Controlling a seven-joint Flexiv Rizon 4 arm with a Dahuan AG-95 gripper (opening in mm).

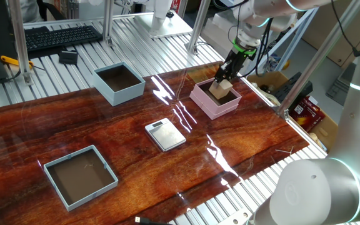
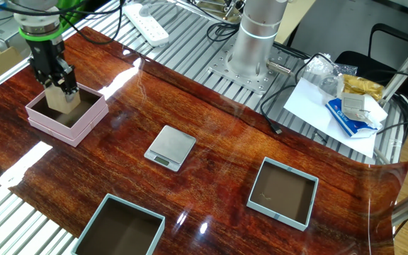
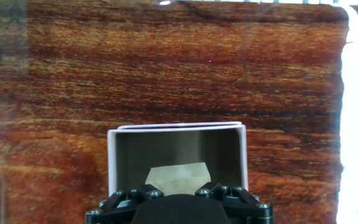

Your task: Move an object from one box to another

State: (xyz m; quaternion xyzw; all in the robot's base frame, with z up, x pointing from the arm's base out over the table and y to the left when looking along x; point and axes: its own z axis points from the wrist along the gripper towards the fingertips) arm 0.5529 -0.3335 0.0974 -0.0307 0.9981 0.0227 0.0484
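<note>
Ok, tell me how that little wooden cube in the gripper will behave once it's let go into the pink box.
The wooden cube looks rigid and probably light. Its flat faces should settle, not roll. The pink box has walls that would likely contain any small bounce.

The arm reaches out, wrist vertical, its fingers (image 1: 223, 80) pointing down, clamped partway.

- Arm (image 1: 330, 187): glossy white rounded segments, lower right of one fixed view.
- Green glowing ring at the wrist (image 2: 37, 32), upper left of the other fixed view.
- Gripper (image 1: 222, 84): black, boxy fingers.
- Silver cylindrical base column (image 2: 259, 32) on a bolted metal plate.
- Silver screws along the gripper body in the hand view.
</note>
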